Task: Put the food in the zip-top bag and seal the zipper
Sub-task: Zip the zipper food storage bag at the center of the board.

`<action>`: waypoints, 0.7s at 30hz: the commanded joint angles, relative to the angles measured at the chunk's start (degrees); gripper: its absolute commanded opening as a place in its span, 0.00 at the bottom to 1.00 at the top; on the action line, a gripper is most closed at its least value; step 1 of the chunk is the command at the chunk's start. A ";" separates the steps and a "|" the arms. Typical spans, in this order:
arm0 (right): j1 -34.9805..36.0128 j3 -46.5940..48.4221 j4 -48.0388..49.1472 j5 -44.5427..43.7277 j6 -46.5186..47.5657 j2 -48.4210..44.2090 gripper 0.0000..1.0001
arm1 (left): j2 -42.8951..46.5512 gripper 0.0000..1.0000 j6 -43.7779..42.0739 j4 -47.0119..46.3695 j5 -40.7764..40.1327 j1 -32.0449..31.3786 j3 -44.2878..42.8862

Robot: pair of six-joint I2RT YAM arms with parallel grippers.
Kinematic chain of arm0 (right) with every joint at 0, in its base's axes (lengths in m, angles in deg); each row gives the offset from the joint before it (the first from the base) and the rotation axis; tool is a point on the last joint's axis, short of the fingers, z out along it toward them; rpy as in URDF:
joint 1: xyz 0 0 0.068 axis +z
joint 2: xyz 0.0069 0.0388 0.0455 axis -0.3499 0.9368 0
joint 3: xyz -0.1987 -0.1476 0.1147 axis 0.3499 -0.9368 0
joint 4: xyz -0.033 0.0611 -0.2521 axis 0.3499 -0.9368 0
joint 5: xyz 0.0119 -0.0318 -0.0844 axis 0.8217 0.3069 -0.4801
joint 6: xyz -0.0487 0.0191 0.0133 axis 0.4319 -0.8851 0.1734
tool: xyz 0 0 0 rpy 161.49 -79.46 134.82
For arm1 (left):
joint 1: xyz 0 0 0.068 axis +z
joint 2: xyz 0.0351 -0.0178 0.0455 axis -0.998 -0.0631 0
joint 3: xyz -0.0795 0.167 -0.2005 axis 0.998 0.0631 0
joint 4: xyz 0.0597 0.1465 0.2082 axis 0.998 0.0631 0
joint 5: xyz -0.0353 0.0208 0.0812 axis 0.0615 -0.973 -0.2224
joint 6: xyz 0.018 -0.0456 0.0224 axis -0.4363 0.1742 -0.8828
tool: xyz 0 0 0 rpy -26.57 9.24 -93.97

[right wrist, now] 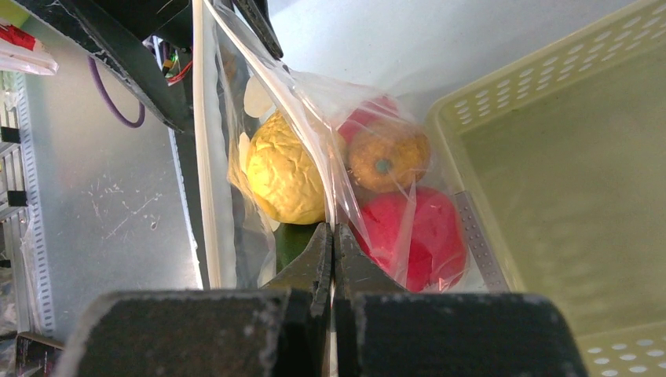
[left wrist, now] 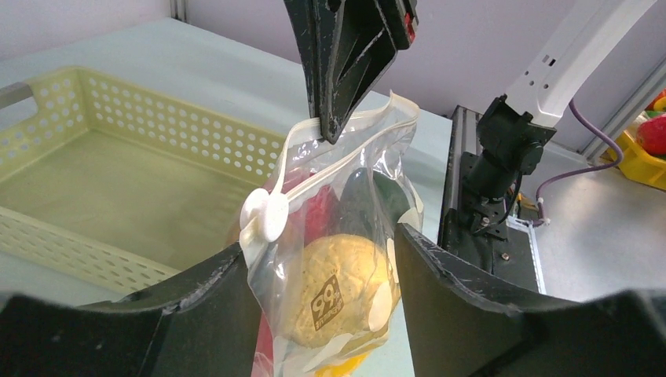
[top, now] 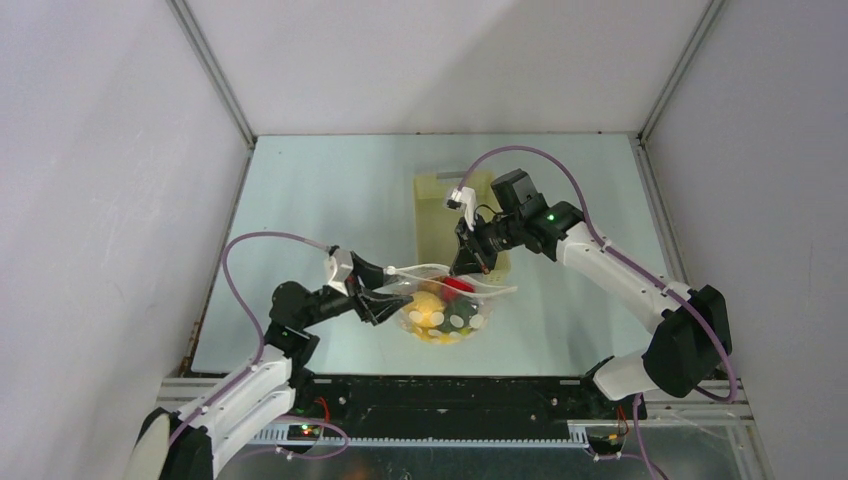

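Plain pale grey walls, aluminium corner posts, pale green tabletop, black rail along near edge, even light

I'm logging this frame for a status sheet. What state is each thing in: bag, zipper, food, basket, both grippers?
zip-top bag: held upright, pinched at its top edge.
zipper: unsealed, its strips apart.
food: inside the bag.
basket: sitting upright, no food seen inside.
right gripper: shut on the bag's top edge.
left gripper: open, fingers flanking the bag.
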 commanded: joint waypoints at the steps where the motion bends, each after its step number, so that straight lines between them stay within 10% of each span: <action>1: -0.17 2.49 -0.16 0.80 0.98 -1.24 0.00 | -0.51 0.64 -1.47 -3.63 0.22 0.59 0.68; 21: -0.13 2.49 -0.24 0.72 0.39 -1.04 0.00 | -1.92 0.41 -1.09 -9.00 1.31 0.93 2.07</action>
